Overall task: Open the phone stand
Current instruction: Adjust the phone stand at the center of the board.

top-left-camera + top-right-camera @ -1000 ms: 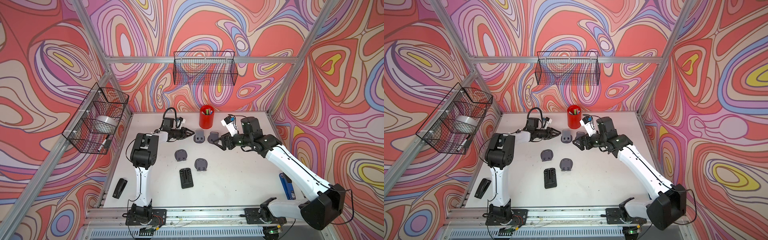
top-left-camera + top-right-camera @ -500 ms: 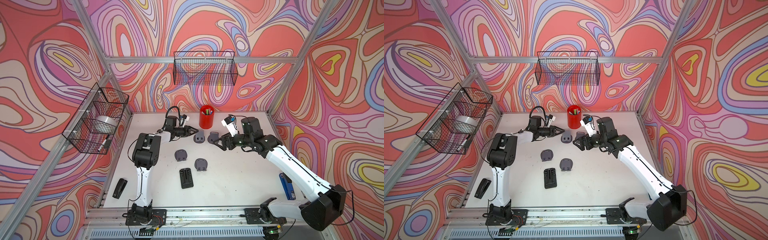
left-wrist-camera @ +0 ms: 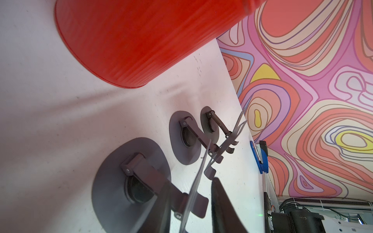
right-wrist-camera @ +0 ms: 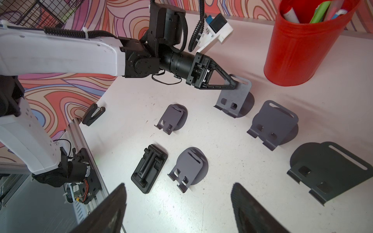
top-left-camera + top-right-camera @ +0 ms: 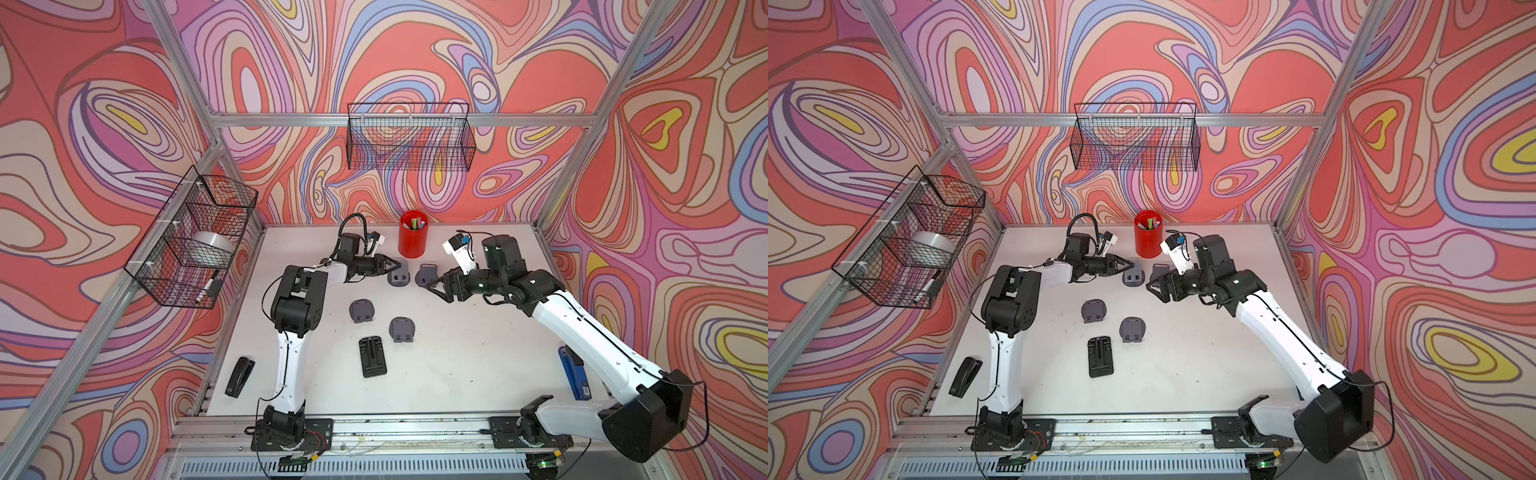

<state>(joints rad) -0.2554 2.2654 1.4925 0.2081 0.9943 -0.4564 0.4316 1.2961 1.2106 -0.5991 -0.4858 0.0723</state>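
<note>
Several grey phone stands sit on the white table, each a round base with a raised plate. My left gripper (image 5: 397, 262) (image 5: 1130, 263) (image 4: 235, 83) is at the top edge of the back stand (image 5: 399, 275) (image 4: 234, 98). That stand's thin plate (image 3: 196, 181) runs between the two fingers, and a strip of table shows between it and one finger (image 3: 222, 205). The jaws are narrow but open. My right gripper (image 5: 436, 284) (image 4: 179, 184) hovers wide open beside the neighbouring stand (image 5: 427, 274) (image 4: 274, 123) and holds nothing. A flat black folded stand (image 5: 372, 356) (image 4: 149, 168) lies near the middle.
A red cup (image 5: 412, 241) of pens stands just behind the two back stands. A black stapler (image 5: 240, 376) lies at the front left edge and a blue stapler (image 5: 575, 372) at the right edge. Wire baskets (image 5: 409, 139) (image 5: 195, 241) hang on the back and left walls.
My left gripper has moved right to the back stand's top edge, and its jaws have narrowed around the plate. The right arm has not moved.
</note>
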